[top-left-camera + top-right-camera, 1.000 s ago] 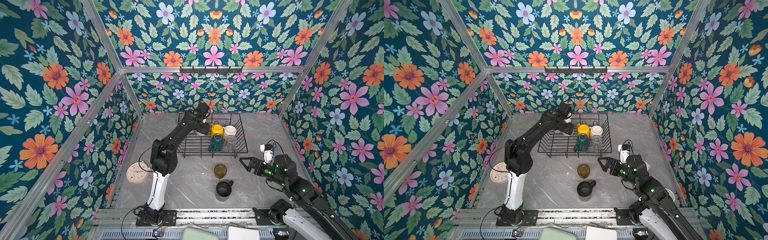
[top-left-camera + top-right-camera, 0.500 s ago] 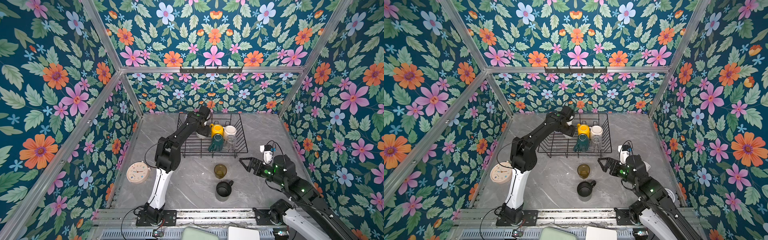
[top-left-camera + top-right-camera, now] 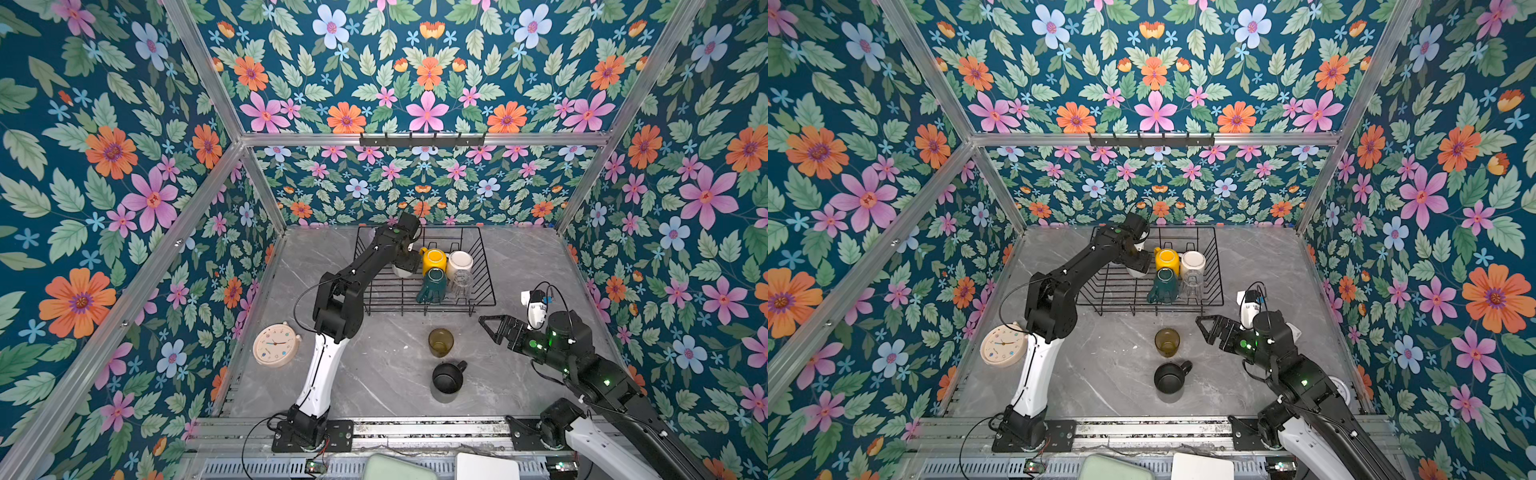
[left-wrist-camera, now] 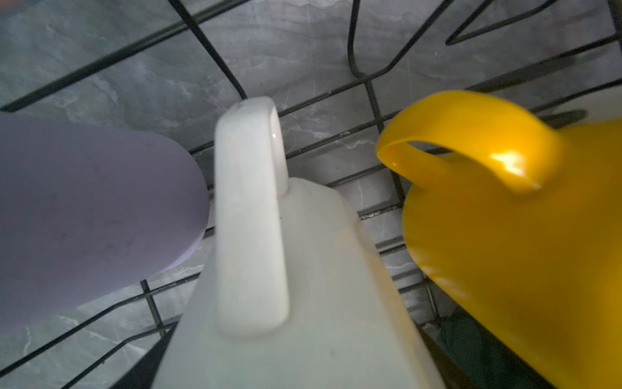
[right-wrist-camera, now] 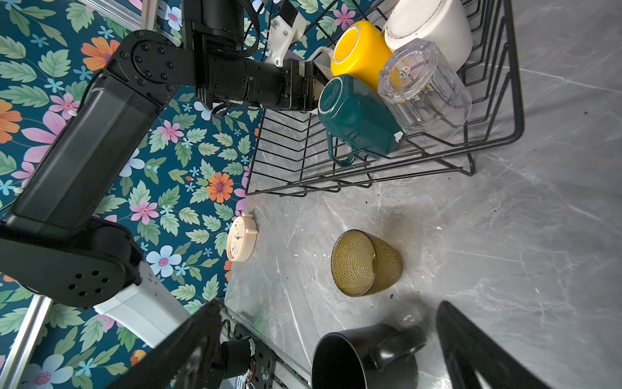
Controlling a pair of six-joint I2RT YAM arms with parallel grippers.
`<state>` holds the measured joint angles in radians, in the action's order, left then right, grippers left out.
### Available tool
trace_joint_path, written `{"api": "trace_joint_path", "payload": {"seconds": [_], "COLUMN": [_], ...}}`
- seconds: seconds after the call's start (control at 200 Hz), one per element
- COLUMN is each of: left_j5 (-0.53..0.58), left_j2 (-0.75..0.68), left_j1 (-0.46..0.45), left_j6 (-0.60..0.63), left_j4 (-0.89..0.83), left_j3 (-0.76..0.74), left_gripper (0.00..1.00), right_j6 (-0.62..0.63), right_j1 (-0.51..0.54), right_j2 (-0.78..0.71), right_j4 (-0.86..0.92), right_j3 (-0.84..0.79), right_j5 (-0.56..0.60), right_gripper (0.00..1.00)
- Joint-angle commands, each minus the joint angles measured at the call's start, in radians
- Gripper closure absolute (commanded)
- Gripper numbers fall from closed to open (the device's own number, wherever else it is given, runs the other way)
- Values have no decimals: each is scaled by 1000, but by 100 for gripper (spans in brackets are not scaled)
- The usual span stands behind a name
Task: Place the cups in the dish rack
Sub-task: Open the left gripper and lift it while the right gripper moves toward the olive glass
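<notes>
The black wire dish rack (image 3: pixel 485 270) stands at the back of the table. Upside down in it are a yellow mug (image 3: pixel 434 259), a white mug (image 3: pixel 459 262), a dark-green mug (image 3: pixel 432 286) and a clear glass (image 3: pixel 461 284). My left gripper (image 3: pixel 405 266) reaches into the rack, shut on another white mug (image 4: pixel 303 286), between a lilac tumbler (image 4: pixel 84 219) and the yellow mug (image 4: pixel 505 219). Its fingers are hidden behind the mug in the left wrist view. An amber glass (image 3: pixel 440 341) and a black mug (image 3: pixel 446 377) stand on the table. To their right my right gripper (image 3: pixel 487 329) hangs open and empty.
A round cream alarm clock (image 3: pixel 276 345) lies at the table's left edge beside the left arm. A black hook rail (image 3: pixel 422 140) runs along the back wall. Floral walls close in the table on three sides.
The left arm's elbow has swung a little toward the rack, uncovering the clock; its gripper stays in the rack with the white mug. The right arm has not moved.
</notes>
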<state>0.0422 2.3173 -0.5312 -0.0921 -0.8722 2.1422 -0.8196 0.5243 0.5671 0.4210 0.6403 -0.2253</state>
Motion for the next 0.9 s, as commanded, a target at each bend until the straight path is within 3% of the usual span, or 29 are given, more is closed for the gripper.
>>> {"api": "trace_joint_path", "payload": {"seconds": [0.0, 0.095, 0.38, 0.895], "left_j5": [15, 31, 29, 4], "left_j2": [2, 1, -7, -44], "left_j1": [1, 1, 1, 2], "left_j6": [-9, -9, -8, -6], "left_j4": [12, 11, 15, 19], "left_j3": [6, 8, 8, -10], "left_gripper": [52, 39, 18, 7], "right_j6": [-4, -4, -3, 31], "right_j1": [1, 1, 1, 0], "right_j2": [0, 0, 14, 76], "right_j4": [-16, -16, -15, 48], "right_j3": [-1, -1, 6, 58], "right_j5": [7, 9, 9, 10], "right_gripper": [1, 1, 1, 3]}}
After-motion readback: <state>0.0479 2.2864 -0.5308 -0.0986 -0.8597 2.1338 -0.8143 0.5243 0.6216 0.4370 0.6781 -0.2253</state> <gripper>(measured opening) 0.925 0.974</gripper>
